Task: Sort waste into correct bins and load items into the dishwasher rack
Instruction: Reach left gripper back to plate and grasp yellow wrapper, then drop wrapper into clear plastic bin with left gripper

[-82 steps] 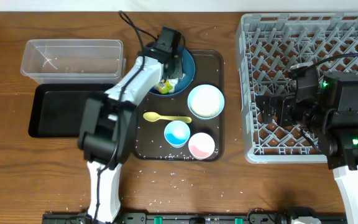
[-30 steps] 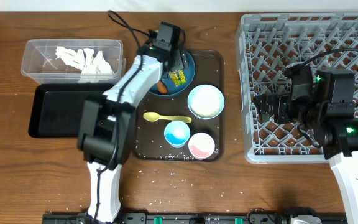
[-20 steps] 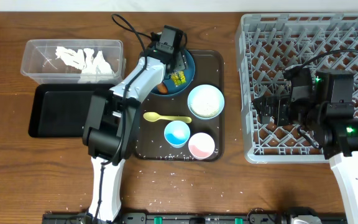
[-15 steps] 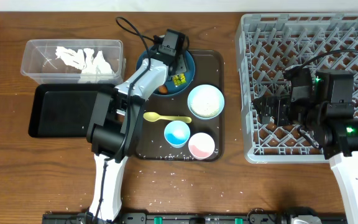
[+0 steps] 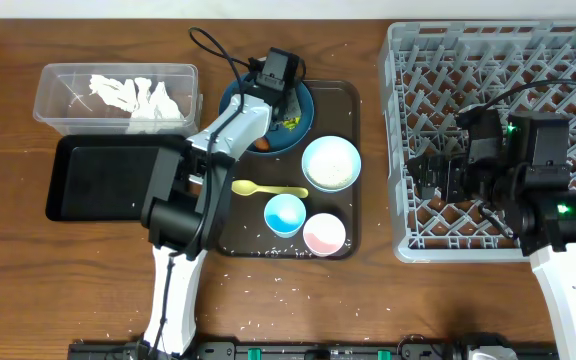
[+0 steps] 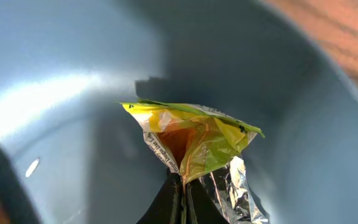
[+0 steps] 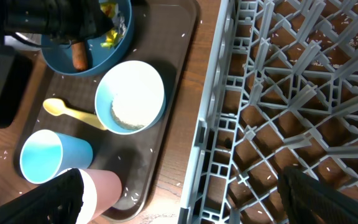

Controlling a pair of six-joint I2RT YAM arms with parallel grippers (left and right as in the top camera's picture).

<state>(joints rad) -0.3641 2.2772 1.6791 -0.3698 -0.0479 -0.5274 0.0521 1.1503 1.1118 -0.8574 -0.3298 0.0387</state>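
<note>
Pinch of left tool point(image 6: 182, 188) on yellow-green wrapper point(image 6: 194, 140) in dark-blue bowl point(image 6: 61, 74): plain at wrist, hidden overhead.

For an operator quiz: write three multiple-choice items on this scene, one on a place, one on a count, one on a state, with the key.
1. Where is the crumpled tissue?
A) in the clear tub
B) in the black tray
C) in the rack

2. How many cups stand on the brown tray?
A) one
B) two
C) four

3. The left claw is:
A) open above the spoon
B) shut on the yellow-green wrapper
C) gripping the white bowl

Key:
1 A: the white wad lies inside the tub.
2 B: a blue cup and a pink cup.
3 B: the wrist view shows it pinching the wrapper inside the dark-blue bowl.
</note>
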